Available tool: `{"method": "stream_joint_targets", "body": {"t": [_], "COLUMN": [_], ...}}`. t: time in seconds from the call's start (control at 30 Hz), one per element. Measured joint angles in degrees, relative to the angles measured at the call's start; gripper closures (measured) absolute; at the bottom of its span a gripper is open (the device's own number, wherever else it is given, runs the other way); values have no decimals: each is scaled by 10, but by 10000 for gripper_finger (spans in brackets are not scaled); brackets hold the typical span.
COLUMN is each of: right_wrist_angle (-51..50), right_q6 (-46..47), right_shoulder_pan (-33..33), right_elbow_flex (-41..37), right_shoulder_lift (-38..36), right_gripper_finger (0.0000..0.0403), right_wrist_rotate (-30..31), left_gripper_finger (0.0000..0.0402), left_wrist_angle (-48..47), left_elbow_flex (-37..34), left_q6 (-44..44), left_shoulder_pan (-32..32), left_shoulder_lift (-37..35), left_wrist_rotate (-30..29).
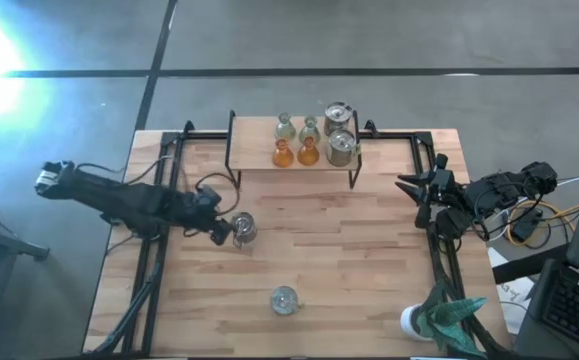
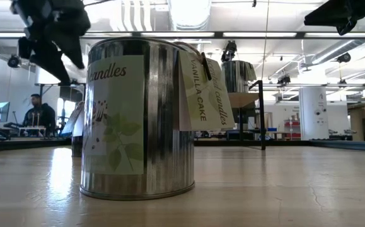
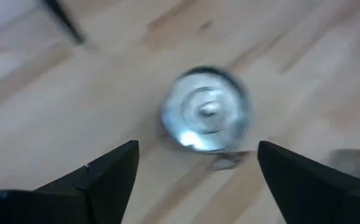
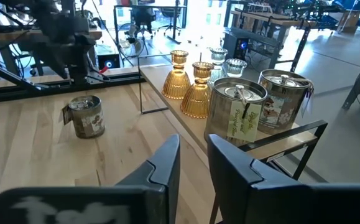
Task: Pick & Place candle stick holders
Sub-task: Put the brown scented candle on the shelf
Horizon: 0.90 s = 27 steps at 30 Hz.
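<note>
A silvery jar-like holder (image 1: 242, 230) stands on the table at mid-left; it also shows in the left wrist view (image 3: 206, 118) and the right wrist view (image 4: 85, 117). My left gripper (image 1: 219, 229) is open just to its left and above it, and the fingers are not on it. A second silvery holder (image 1: 284, 299) stands near the table's near edge and fills the low view (image 2: 138, 120). Two pale green holders (image 1: 296, 127), two amber ones (image 1: 295, 153) and two silvery ones (image 1: 340, 133) stand on the black-framed shelf (image 1: 254, 130). My right gripper (image 1: 416, 190) waits slightly open at the table's right side.
A white pot with a teal plant (image 1: 424, 320) stands at the near right corner. Black rails run along the table's left side (image 1: 154, 260) and right side (image 1: 439, 250). Bare wood lies between the shelf and the near holder. A person (image 2: 40, 116) sits in the room behind.
</note>
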Motion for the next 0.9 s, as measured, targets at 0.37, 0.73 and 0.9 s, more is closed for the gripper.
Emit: {"method": "stream_joint_targets", "body": {"t": [0.37,0.73,0.9], "right_wrist_angle": [0,0,0], "right_q6": [0,0,0], "right_shoulder_pan": [0,0,0], "right_elbow_flex": [0,0,0], "right_shoulder_lift": [0,0,0], "right_gripper_finger": [338,319,312], "right_wrist_rotate": [0,0,0], "left_gripper_finger": [14,9,9], "left_wrist_angle": [223,578,622], "left_elbow_flex": [-253,-449,-465], "left_q6": [-68,78,212], "left_shoulder_pan": [-5,-5,-5], "left_shoulder_lift": [-160,-152,-135], "left_wrist_rotate": [66,37,-38]}}
